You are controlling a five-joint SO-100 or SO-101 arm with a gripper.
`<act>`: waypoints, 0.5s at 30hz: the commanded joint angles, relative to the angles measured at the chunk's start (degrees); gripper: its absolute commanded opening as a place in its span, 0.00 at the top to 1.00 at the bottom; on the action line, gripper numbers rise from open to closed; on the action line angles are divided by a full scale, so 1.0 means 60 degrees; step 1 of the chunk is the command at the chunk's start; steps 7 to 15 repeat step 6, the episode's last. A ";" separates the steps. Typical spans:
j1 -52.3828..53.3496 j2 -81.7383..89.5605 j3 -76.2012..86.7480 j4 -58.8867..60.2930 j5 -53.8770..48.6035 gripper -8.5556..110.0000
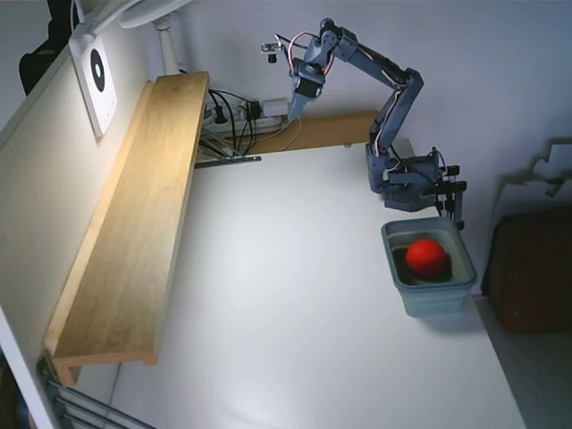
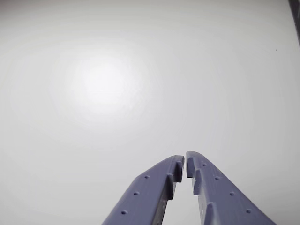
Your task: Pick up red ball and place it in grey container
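The red ball (image 1: pixel 426 256) lies inside the grey container (image 1: pixel 458 284), which stands on the white table at the right edge in the fixed view, just in front of the arm's base. My gripper (image 1: pixel 293 113) hangs high over the table's far side, well to the left of the container and clear of it. In the wrist view my gripper (image 2: pixel 185 161) is shut, its two blue fingertips nearly touching with nothing between them, and only bare white table lies below. Neither the ball nor the container appears in the wrist view.
A long wooden shelf (image 1: pixel 134 223) runs along the left side of the table. Cables and a power strip (image 1: pixel 241 116) lie at the far edge. The arm's base (image 1: pixel 411 179) is clamped at the right edge behind the container. A dark box (image 1: pixel 527 268) stands off the table to the right.
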 commanded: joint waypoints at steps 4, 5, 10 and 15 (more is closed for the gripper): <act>0.0063 0.0273 0.0130 0.0055 0.0029 0.95; 0.0063 0.0273 0.0130 0.0055 0.0029 0.95; 0.0063 0.0273 0.0130 0.0055 0.0029 0.95; 0.0063 0.0273 0.0130 0.0055 0.0029 0.95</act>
